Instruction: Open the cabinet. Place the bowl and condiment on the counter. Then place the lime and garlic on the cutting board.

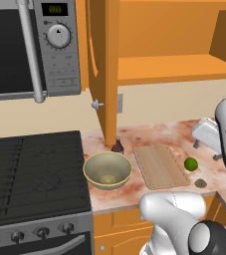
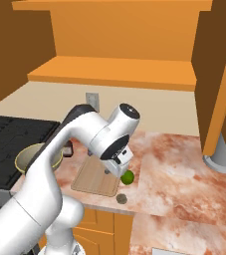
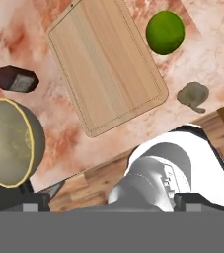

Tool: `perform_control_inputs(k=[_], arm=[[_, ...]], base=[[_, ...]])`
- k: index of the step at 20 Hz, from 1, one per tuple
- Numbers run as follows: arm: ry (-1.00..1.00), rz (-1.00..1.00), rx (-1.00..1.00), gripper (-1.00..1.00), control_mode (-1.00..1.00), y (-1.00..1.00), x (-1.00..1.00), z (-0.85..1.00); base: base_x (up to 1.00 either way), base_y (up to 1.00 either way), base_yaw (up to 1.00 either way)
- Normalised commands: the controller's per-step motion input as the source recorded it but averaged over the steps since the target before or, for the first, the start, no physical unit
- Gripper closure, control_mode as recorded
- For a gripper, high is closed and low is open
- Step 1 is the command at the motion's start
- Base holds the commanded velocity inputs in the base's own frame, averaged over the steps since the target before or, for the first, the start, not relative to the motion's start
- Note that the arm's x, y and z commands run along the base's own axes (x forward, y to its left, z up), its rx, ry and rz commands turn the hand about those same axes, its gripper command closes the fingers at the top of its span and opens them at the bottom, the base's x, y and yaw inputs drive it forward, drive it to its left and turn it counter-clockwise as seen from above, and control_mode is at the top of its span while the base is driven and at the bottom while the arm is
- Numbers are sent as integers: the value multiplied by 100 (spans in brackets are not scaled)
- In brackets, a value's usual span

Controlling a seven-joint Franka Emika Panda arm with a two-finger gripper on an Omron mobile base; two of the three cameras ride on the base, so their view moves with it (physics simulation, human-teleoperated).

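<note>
The cutting board point(image 1: 158, 166) lies bare and open from above, hemmed by the bowl point(image 1: 107, 170) and condiment point(image 1: 117, 146) on its stove side, lime point(image 1: 190, 164) and garlic point(image 1: 200, 183) just off its other edge, cabinet point(image 1: 103, 69) door overhanging behind.

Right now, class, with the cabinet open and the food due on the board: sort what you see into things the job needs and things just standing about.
Belongs to the job:
cabinet
bowl
condiment bottle
counter
cutting board
lime
garlic

Just standing about:
microwave
stove
wall socket
</note>
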Motion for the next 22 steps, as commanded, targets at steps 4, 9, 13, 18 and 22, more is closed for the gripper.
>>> perform_control_inputs(k=[4,9,13,18,22], arm=[[5,0,0,-100,-100,-3,0,-32],[0,0,0,-100,-100,-16,-9,-38],[0,0,0,-100,-100,-15,-10,-25],[2,0,0,-100,-100,-8,-6,-10],[3,0,-3,-100,-100,-2,0,-1]], base=[[0,0,0],[0,0,0],[0,0,0],[0,0,0],[0,0,0]])
